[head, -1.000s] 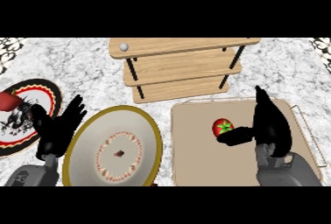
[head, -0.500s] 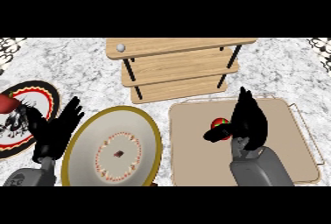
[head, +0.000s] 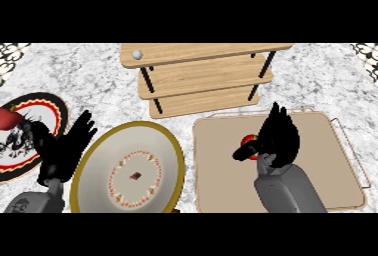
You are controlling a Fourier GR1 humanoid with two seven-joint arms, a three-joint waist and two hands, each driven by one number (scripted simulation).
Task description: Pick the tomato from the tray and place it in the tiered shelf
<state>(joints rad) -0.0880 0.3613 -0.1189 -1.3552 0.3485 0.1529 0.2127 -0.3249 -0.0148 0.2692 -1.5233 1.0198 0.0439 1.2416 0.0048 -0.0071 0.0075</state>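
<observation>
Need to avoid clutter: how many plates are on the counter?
2: a beige gold-rimmed plate left of the tray, and a patterned plate at the far left, partly behind the left hand.

Legible text, labels, brands, numbers, signs: none. Plate (head: 133,175) beside the left robot hand (head: 63,145): ring of small red marks and a dark centre spot, pattern only, no lettering. Plate (head: 29,135) at the far left: black-and-white ornament with red rim, no readable characters.
</observation>
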